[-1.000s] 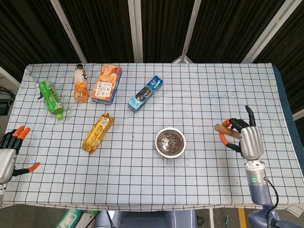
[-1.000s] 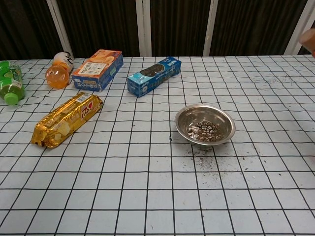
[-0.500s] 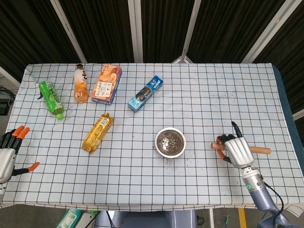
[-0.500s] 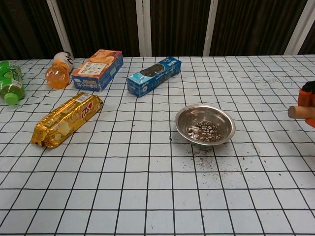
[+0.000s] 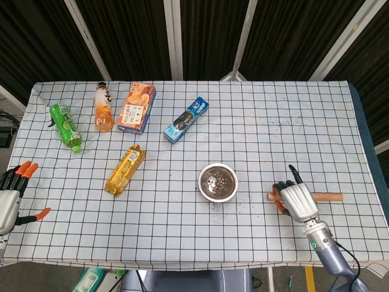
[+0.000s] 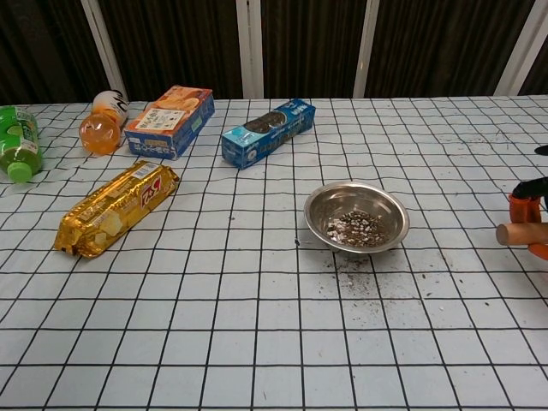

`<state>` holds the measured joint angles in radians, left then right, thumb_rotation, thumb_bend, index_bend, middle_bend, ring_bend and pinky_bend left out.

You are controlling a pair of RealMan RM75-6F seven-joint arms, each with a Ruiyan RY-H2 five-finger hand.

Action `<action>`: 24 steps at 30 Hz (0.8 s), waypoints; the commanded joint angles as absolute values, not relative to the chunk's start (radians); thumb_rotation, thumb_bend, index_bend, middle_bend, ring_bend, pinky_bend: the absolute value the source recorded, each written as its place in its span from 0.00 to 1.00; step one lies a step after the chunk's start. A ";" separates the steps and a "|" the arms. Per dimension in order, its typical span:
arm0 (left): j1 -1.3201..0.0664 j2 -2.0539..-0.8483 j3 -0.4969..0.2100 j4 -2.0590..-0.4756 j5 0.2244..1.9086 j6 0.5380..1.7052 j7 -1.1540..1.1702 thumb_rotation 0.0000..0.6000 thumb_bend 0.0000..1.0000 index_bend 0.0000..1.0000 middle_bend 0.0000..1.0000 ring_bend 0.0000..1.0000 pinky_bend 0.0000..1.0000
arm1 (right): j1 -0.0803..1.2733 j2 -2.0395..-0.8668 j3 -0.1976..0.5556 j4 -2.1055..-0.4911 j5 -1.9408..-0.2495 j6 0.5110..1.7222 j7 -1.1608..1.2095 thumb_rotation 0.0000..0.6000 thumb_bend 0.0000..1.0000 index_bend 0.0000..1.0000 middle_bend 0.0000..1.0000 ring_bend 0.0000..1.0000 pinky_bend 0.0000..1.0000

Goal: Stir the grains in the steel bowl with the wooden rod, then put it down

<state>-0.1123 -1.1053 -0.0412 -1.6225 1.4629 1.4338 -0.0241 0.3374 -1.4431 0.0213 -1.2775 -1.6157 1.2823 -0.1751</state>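
Note:
The steel bowl point(image 5: 217, 182) point(image 6: 357, 216) with grains in its bottom stands near the table's middle. Some grains lie spilled on the cloth just in front of it. My right hand point(image 5: 296, 201) point(image 6: 530, 214) is low at the table's right front, gripping the wooden rod point(image 5: 328, 197) point(image 6: 517, 233), which lies level and crosswise, sticking out on both sides of the hand. It is well to the right of the bowl. My left hand point(image 5: 12, 198) hangs off the table's left front corner with fingers spread and nothing in it.
A yellow snack pack point(image 5: 125, 170) lies left of the bowl. At the back are a blue box point(image 5: 185, 120), an orange box point(image 5: 137, 107), an orange bottle point(image 5: 104, 107) and a green bottle point(image 5: 65, 126). The checked cloth point(image 5: 182, 219) covers the table.
My right hand has dropped toward the table's front right with the rod, which has turned from upright-tilted to level. The left hand and the bowl have not moved.

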 commanded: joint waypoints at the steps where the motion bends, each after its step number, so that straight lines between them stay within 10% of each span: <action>1: -0.112 -1.105 -0.041 -1.623 1.463 1.434 -0.025 1.00 0.02 0.00 0.00 0.00 0.00 | 0.337 -1.439 0.014 -1.294 -1.613 1.274 -0.191 1.00 0.59 0.58 0.55 0.43 0.00; 24: -0.109 -1.102 -0.040 -1.620 1.473 1.442 -0.035 1.00 0.02 0.00 0.00 0.00 0.00 | 0.296 -1.313 0.032 -1.500 -1.619 1.383 -0.306 1.00 0.37 0.09 0.20 0.14 0.00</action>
